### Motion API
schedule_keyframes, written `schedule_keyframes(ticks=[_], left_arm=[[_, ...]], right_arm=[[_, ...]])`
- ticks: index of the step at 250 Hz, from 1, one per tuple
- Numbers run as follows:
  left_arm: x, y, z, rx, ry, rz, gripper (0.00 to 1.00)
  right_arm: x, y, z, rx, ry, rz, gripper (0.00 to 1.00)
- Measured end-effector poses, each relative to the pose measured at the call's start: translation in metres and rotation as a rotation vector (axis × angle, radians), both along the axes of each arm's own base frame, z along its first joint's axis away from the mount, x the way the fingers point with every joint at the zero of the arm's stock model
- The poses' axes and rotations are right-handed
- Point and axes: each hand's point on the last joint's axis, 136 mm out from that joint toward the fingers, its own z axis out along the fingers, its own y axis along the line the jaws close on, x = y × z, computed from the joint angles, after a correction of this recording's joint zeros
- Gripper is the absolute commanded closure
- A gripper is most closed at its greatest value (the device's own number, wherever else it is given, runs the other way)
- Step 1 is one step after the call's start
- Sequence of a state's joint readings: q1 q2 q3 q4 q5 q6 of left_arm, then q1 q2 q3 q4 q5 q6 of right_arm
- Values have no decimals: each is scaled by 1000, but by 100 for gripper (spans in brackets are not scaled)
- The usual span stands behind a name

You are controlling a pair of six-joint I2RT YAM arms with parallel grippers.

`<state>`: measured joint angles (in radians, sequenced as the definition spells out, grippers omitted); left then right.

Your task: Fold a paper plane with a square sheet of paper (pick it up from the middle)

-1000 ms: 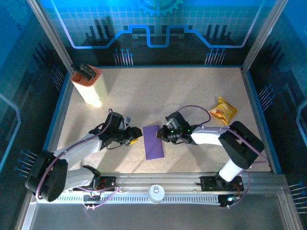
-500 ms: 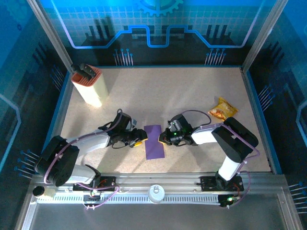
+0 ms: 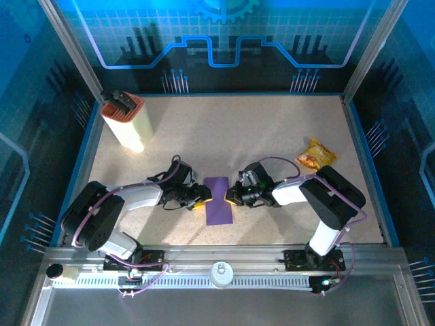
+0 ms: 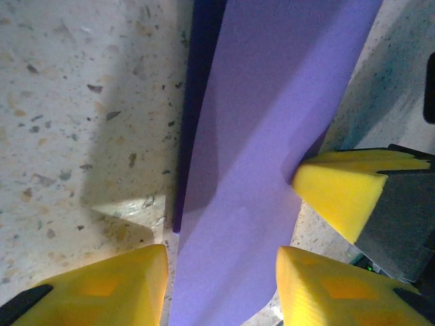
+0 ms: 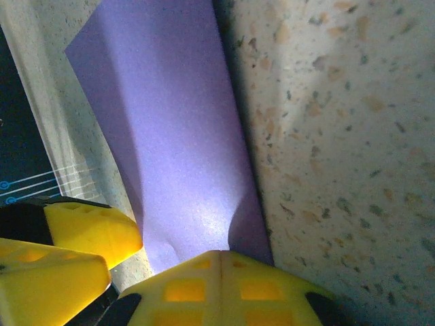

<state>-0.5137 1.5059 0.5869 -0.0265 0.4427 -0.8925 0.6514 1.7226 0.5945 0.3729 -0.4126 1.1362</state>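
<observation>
Yellow-tipped, the left gripper [image 3: 200, 198] sits low just left of the paper [image 3: 217, 201], jaws apart, the purple sheet's left edge running between its fingers [image 4: 102, 285] unpinched. The folded paper lies mid-table [image 3: 224, 129], its long axis pointing away from the bases, with a gripper equally near on each side. The right gripper [image 3: 234, 198], jaws shut, seems to pinch the right edge with its tip. The box [image 3: 126, 122] far left and the packet [image 3: 316, 155] far right stand well apart, so nothing seems to block a fold.
</observation>
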Motion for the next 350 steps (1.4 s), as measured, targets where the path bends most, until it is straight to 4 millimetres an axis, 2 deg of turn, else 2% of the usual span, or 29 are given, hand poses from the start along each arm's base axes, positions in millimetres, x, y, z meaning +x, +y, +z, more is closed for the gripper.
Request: schedule_keyframes(ticks=[64, 106, 174, 269, 280, 313, 350], left_arm=[[0, -1, -4, 3, 6, -2, 53], [0, -1, -4, 3, 6, -2, 62], [0, -5, -2, -5, -6, -12, 63], [2, -7, 10, -23, -38, -11, 67], [3, -7, 11, -26, -42, -11, 67], [3, -6, 12, -25, -42, -5, 78], [2, -6, 13, -27, -37, 0, 84]], right_arm=[[0, 0, 0, 4, -4, -1, 94], [0, 0, 0, 6, -7, -1, 94], [0, 0, 0, 10, -8, -4, 93], [0, 0, 0, 13, -10, -6, 92], [0, 0, 0, 13, -10, -6, 91], [0, 0, 2, 19, -16, 0, 86], [0, 0, 8, 27, -47, 20, 76]])
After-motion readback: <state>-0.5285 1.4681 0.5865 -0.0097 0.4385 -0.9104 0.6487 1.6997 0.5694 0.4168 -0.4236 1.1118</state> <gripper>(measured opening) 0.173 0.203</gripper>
